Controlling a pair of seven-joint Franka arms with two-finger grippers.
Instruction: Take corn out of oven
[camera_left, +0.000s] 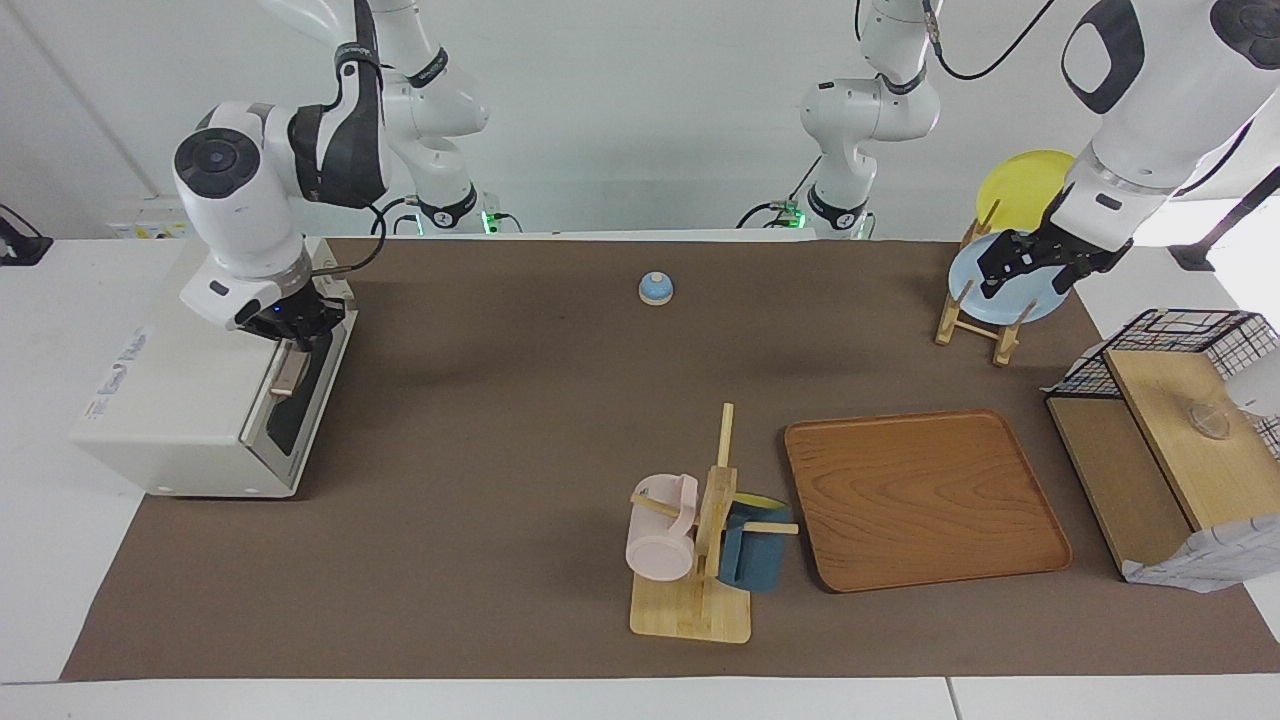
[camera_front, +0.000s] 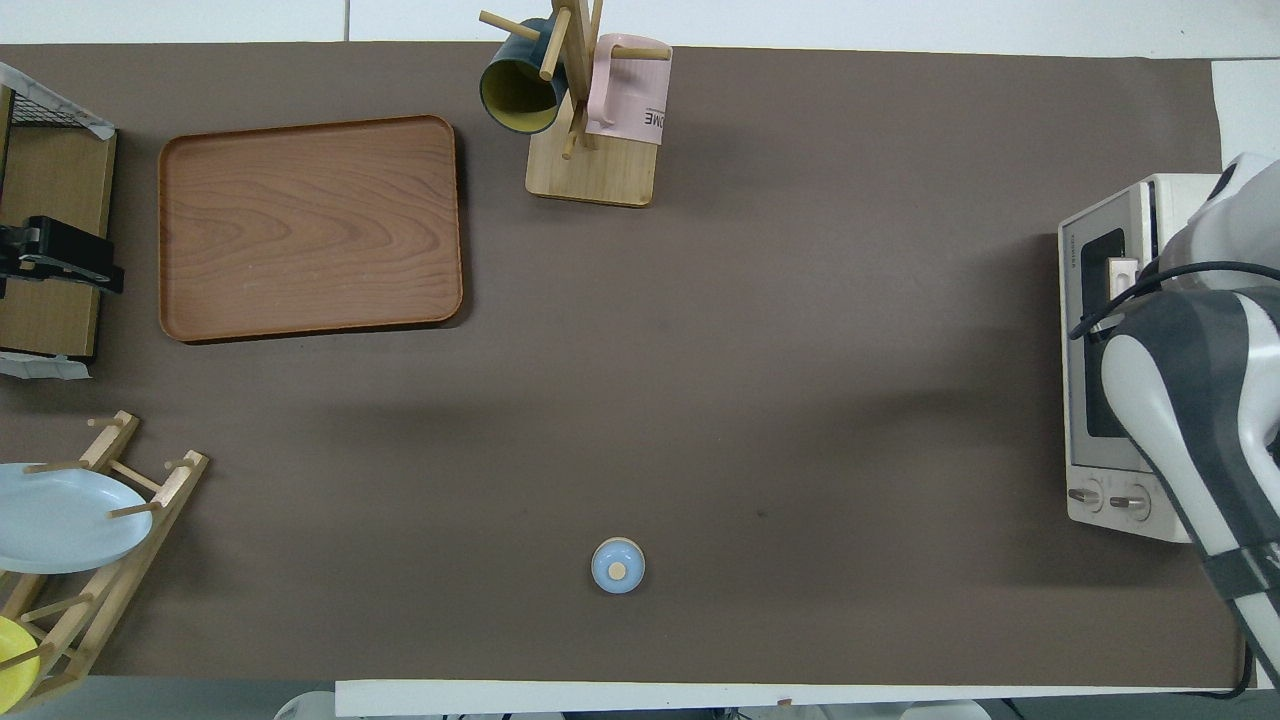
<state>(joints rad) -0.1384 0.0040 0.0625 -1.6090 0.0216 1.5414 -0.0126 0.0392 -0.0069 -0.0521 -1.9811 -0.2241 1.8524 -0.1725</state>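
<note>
The cream-white oven (camera_left: 190, 400) (camera_front: 1120, 470) stands at the right arm's end of the table, its dark glass door facing the middle of the table. My right gripper (camera_left: 290, 328) is shut, its tips down on the end of the tan handle (camera_left: 288, 375) (camera_front: 1120, 275) nearer the robots; it grips nothing. The door leans out slightly at its top. The corn is hidden. In the overhead view the right arm covers the gripper. My left gripper (camera_left: 1030, 265) (camera_front: 60, 262) waits open in the air over the wooden board (camera_front: 45, 200) by the wire basket.
A wooden tray (camera_left: 925, 500) and a mug tree (camera_left: 700, 540) with a pink and a blue mug sit toward the table's edge farthest from the robots. A small blue bell (camera_left: 655, 288) lies nearer the robots. A plate rack (camera_left: 975, 320) and a wire basket (camera_left: 1170, 335) stand at the left arm's end.
</note>
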